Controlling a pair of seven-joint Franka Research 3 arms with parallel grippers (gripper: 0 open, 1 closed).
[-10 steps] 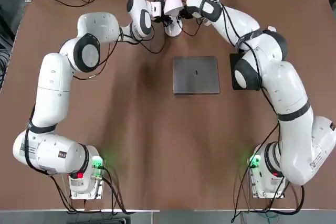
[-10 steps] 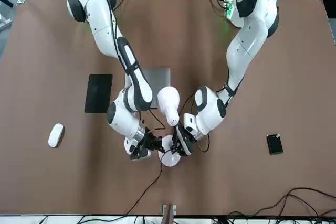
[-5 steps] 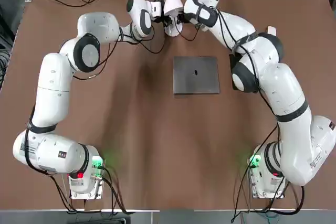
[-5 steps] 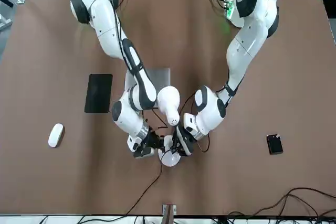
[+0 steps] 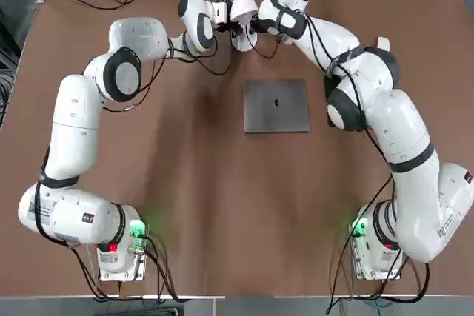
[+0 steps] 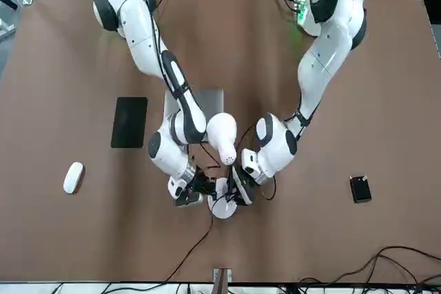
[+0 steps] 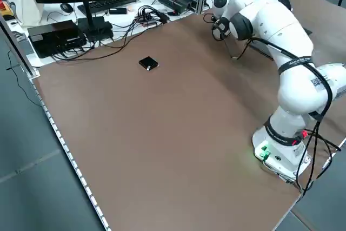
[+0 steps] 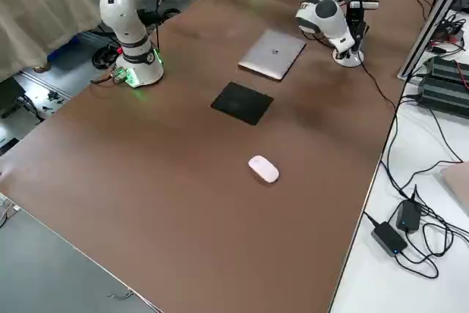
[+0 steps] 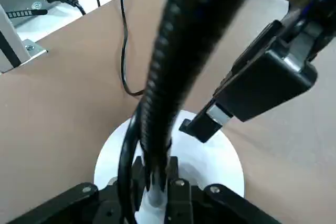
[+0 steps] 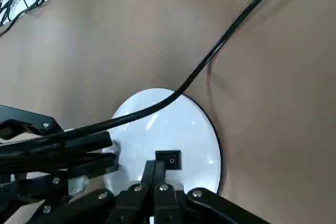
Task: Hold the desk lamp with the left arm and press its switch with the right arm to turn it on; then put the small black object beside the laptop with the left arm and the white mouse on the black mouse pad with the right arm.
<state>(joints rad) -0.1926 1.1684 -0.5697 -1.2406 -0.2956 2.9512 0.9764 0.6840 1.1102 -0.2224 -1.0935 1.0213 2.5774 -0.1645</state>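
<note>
Lamp (image 6: 222,141) was landmark. Your left jaws (image 9: 155,179) gripped lamp stem to steady it. Your right jaws (image 10: 157,177), pinched shut, sat beside switch (image 10: 169,159) on lamp, likely for pressing.

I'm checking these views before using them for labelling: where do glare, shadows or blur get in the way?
Right wrist view: bright glints on the lamp's round white base, yet its black rocker switch reads clearly. Left wrist view: the dark ringed stem looms softly blurred. Front view: a thin dark shadow edges the small white oval mouse.
</note>
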